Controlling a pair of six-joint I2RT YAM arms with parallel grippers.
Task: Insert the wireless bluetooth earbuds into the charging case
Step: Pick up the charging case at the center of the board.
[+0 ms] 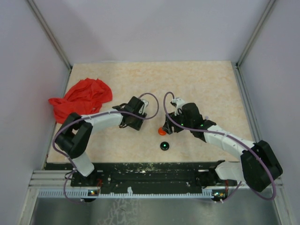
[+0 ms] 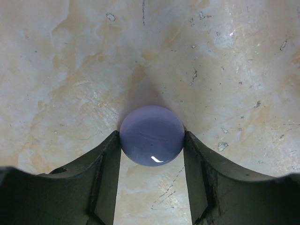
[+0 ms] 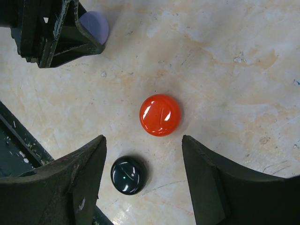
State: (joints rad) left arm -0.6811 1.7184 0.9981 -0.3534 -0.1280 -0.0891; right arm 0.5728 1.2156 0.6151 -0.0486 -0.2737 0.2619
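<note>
Left jaws against lavender disc point(image 2: 151, 135), both sides

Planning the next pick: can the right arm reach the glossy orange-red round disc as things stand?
Probably yes: the right arm holds its open jaws just short of the glossy orange-red round disc, with nothing between them.

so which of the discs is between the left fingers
The lavender disc: the left fingers touch both its sides. The orange disc and black disc lie free by the open right fingers.
</note>
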